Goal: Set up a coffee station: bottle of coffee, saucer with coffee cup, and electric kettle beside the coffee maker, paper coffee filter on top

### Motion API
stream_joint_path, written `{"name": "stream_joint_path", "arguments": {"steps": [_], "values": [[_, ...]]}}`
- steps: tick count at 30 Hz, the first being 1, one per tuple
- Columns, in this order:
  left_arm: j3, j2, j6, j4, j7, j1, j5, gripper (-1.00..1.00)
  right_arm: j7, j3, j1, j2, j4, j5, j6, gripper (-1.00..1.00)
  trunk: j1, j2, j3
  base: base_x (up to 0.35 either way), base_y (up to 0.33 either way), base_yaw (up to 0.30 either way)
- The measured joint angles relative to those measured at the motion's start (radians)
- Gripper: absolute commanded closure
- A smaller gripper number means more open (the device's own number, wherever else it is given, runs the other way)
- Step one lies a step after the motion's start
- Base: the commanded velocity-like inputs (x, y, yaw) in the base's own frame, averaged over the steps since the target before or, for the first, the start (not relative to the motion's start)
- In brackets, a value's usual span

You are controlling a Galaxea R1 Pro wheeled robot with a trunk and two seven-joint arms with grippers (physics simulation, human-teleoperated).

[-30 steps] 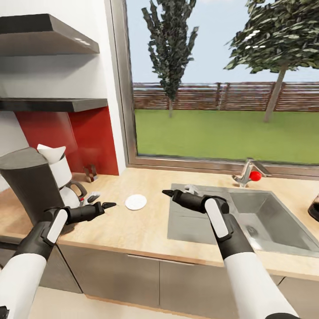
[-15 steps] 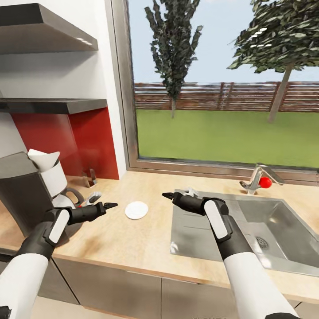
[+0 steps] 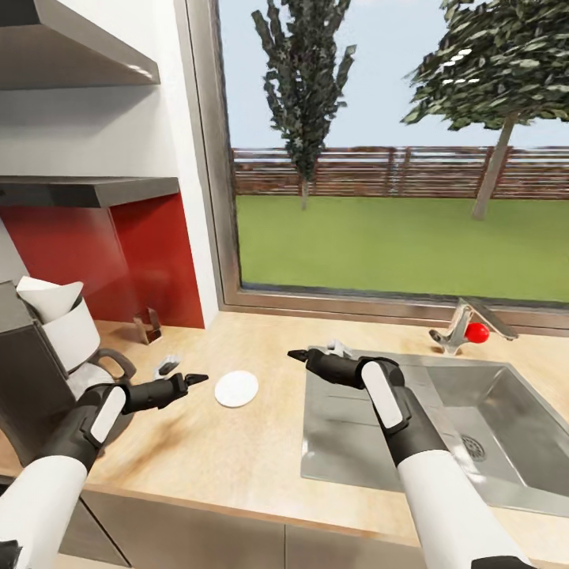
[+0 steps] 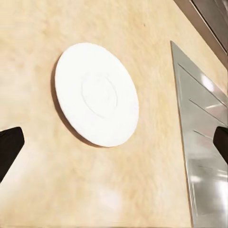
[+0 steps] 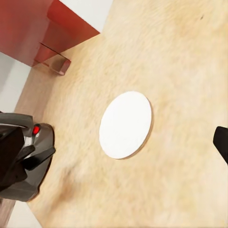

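The saucer (image 3: 236,389) lies flat on the countertop (image 3: 237,442) between both empty grippers, left (image 3: 196,380) and right (image 3: 296,356), each spread apart; coffee maker (image 3: 32,356) far left.

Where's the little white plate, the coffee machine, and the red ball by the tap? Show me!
saucer (image 3: 236,389), head view, middle of the flat white disc.
coffee maker (image 3: 24,371), head view, dark grey body.
red ball (image 3: 476,332), head view, the round knob on the tap.

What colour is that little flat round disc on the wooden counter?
Plain white; the small flat round saucer shows best in the left wrist view.
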Motion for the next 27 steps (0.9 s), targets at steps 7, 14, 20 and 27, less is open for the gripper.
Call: {"name": "stream_joint_path", "arguments": {"steps": [7, 14, 20, 27], "values": [[-0.001, 0.000, -0.009, 0.027, -0.001, 0.000, 0.003, -1.00, -0.001, 0.001, 0.000, 0.001, 0.001, 0.000, 0.000, -1.00, 0.000, 0.000, 0.000, 0.173, 0.000, 0.000], [-0.003, -0.002, -0.009, 0.030, -0.001, 0.000, -0.001, -1.00, -0.001, 0.001, 0.001, 0.001, 0.013, 0.001, 0.000, -1.00, 0.000, 0.000, 0.000, 0.208, 0.000, -0.001], [-0.003, -0.003, -0.009, 0.032, -0.001, 0.001, 0.000, -1.00, -0.001, 0.001, 0.001, 0.003, 0.041, 0.000, 0.000, -1.00, 0.000, 0.000, 0.000, 0.025, 0.000, -0.132], [-0.005, -0.003, -0.010, 0.032, -0.001, 0.031, 0.007, -1.00, 0.021, 0.003, 0.001, 0.010, 0.125, -0.001, 0.000, -1.00, 0.000, 0.000, 0.000, 0.002, 0.000, -0.078]]}}
